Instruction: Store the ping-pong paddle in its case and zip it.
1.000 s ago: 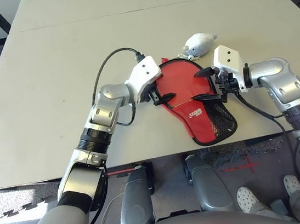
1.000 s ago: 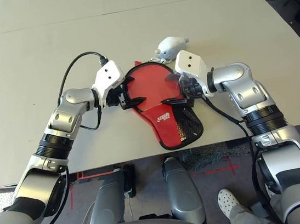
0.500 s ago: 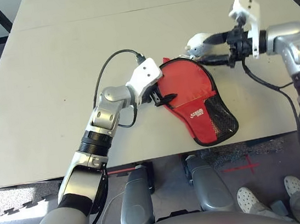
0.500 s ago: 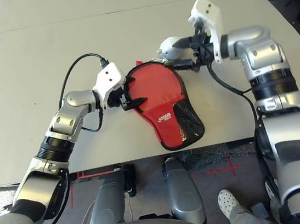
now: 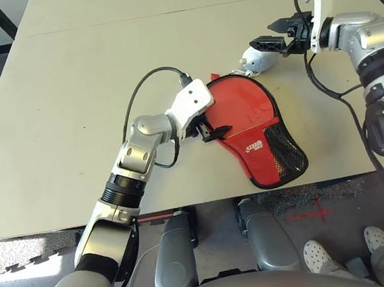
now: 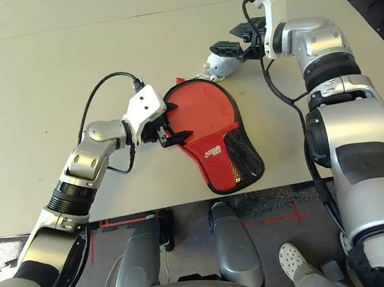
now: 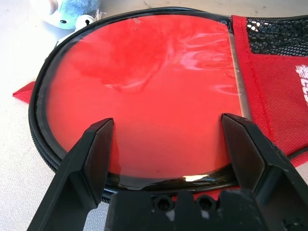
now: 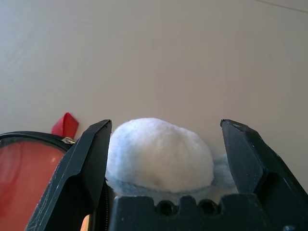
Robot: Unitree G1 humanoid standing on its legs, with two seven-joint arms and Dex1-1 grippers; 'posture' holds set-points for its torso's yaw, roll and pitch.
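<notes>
The right gripper (image 5: pixel 273 36) has swung away from the case (image 5: pixel 252 130) to above the plush toy (image 5: pixel 257 59). Near to far: case flat by the table's (image 5: pixel 70 131) front edge, contents unclear; left gripper (image 5: pixel 214 123) wide open over its side; toy beyond; right gripper wide open, empty.

Looks like a robotics lab to me: bare work surface (image 5: pixel 84 80), red tape (image 5: pixel 319 213) marks on grey floor (image 5: pixel 224 252), foam mat (image 5: pixel 29 251) w/ interlocking edge.
</notes>
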